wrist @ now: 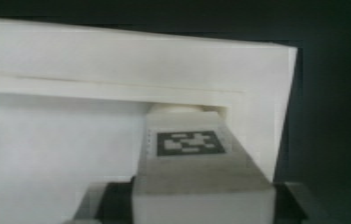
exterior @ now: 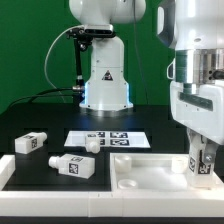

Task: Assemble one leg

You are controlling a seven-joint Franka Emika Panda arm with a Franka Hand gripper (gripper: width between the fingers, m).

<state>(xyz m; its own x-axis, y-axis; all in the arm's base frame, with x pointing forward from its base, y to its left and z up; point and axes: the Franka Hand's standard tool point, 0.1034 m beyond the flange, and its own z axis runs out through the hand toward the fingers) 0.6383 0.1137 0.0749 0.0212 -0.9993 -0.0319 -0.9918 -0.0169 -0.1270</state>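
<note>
While the arm is reaching down at the right edge of the exterior view, the gripper (exterior: 203,170) is clamping one leg (exterior: 203,160) upright between its fingers, low in the frame's right side, just above the tray-shaped part (exterior: 150,172). That large flat white part is filling the lower right of the frame; its raised rim is running along the near and far edges, and the held leg is standing on its right-hand portion, close to the near rim. The leg's lower end is touching the tray surface.

From the wrist view, the same leg (wrist: 193,165) is sitting at the lower centre, its tag facing the camera, with dark fingers (wrist: 104,203) pressing on both sides and the white tray (wrist: 83,120) spreading behind it.

Four legs are showing in all. Three are lying loose on the black table (exterior: 25,175): one (exterior: 32,142) at the left edge of the frame, another (exterior: 76,163) at lower left, well apart from the tray's left rim, and a third by the marker board. Bare black table is lying open between them. One marker board (exterior: 106,139) is lying flat at centre, just beyond the tray's far edge.
</note>
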